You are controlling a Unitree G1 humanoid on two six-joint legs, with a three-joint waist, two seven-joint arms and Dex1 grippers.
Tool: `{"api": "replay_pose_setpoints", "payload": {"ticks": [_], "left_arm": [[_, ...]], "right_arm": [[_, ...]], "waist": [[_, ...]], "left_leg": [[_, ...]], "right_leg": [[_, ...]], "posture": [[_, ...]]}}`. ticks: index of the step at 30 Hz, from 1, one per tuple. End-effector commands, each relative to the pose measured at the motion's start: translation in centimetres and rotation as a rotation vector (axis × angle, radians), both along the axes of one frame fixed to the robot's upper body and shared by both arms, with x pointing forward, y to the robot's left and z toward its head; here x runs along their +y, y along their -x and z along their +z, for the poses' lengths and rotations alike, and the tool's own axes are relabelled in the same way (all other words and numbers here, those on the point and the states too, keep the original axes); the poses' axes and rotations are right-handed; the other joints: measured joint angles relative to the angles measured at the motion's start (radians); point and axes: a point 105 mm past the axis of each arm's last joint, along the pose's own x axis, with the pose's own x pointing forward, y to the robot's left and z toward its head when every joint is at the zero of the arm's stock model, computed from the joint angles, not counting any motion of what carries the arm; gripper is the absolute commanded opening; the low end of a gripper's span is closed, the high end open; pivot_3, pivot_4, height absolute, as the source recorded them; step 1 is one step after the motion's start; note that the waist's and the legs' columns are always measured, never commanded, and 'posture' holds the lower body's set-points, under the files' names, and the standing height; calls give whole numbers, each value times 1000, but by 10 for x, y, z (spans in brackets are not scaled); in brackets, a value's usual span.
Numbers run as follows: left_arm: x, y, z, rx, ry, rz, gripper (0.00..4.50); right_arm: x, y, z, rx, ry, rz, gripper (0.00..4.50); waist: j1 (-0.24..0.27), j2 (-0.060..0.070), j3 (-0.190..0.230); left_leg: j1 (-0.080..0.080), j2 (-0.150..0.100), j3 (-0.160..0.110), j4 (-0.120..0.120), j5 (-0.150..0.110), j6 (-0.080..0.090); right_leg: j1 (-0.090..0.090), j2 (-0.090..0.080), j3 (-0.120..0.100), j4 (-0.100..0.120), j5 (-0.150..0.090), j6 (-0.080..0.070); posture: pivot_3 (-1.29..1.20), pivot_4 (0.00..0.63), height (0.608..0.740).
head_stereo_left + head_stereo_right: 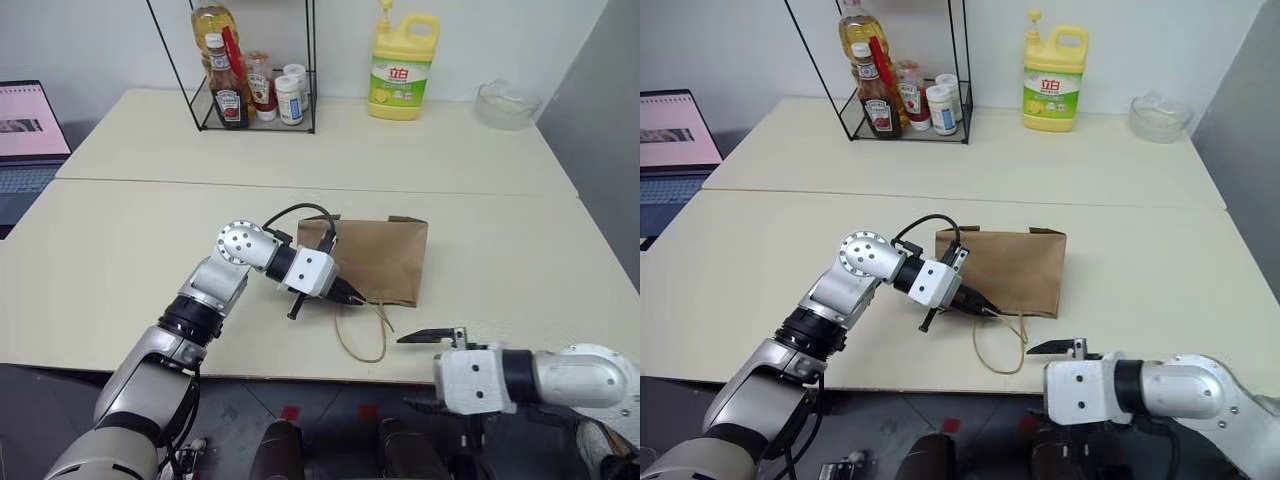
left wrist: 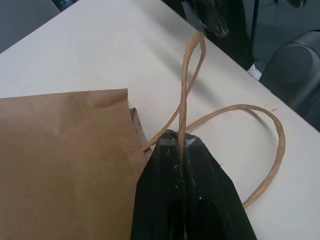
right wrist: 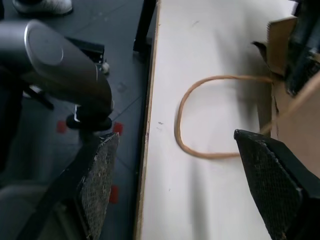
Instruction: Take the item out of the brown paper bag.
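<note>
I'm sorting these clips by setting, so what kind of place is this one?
Probably an office or lab set up as a mock kitchen: plain tables pushed together, an open laptop at one side, a wire rack of sauce bottles and a yellow detergent jug against a white wall.

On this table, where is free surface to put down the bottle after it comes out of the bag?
Free: the wide patch left of the brown paper bag, and the strip between the bag and the yellow jug. Crowded: the near edge, where the handle loops, left gripper and right gripper meet, and the wire rack corner.
</note>
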Motion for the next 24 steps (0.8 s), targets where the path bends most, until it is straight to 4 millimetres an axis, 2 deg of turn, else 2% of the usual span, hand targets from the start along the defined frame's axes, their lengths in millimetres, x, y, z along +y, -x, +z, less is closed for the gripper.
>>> {"api": "replay_pose_setpoints", "payload": {"ticks": [1,11,19,24], "left_arm": [[0,-1,11,-32,34,9,15],[1,-5,15,-25,58,41,15],[2,-7,17,-29,62,55,15],[4,-8,18,-33,62,61,15]], "right_arm": [[7,-1,-6,-74,36,97,3886],[25,-28,-18,-198,70,135,3886],[32,-34,-32,-227,116,170,3886],[27,-26,-32,-237,111,173,3886]], "waist": [[0,0,0],[0,0,0],[0,0,0],[1,0,0]], "left_leg": [[0,0,0,0,0,0],[0,0,0,0,0,0],[1,0,0,0,0,0],[1,0,0,0,0,0]], "right_leg": [[0,0,0,0,0,0],[0,0,0,0,0,0],[0,0,0,1,0,0],[0,0,0,1,0,0]], "posture": [[0,150,740],[0,150,740],[0,150,740],[0,150,740]]}}
